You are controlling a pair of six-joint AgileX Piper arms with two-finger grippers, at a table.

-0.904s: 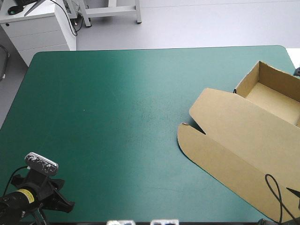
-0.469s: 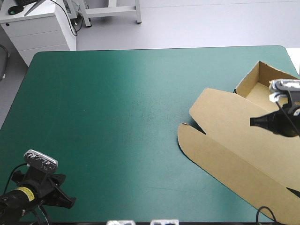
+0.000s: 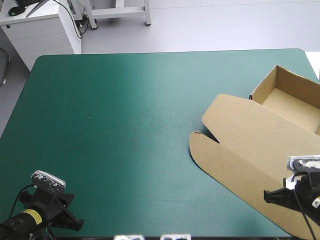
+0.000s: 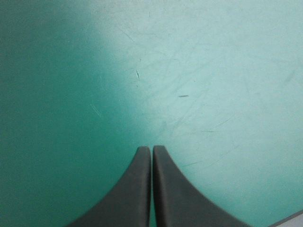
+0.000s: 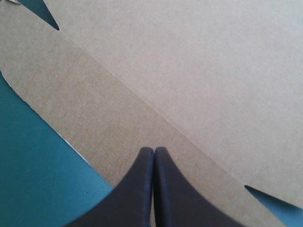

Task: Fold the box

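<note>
Okay, the box (image 3: 260,150) sits on the right side of the counter (image 3: 125,125), cut from matte brown board with a fine, even grain. Its tray (image 3: 287,102) part is at the far right, with thin upright walls around a rectangular floor. From the tray the lid (image 3: 250,130) lies flat, a broad smooth panel reaching toward the counter's middle and near edge. A long narrow flap (image 3: 225,165) runs along the lid's outer side, joined by a straight crease, its ends rounded. A small V-shaped notch (image 3: 214,138) splits lid from flap at the far end; the right wrist view shows another such cut at the near end. The right end effector (image 3: 267,196) is over the near part of the flap, close by the crease. Its curved black fingers (image 5: 175,198) are pressed together into one pointed arch with nothing between them. The tip does not touch the board. The left end effector (image 4: 151,149) is at the near-left corner of the counter, well apart from the box. It is also closed, fin-shaped fingers meeting in a thin seam over the bare teal-green cover (image 4: 213,71). That cover looks smooth and slightly glossy, with fine hairline scratches and a few short scuffs.
</note>
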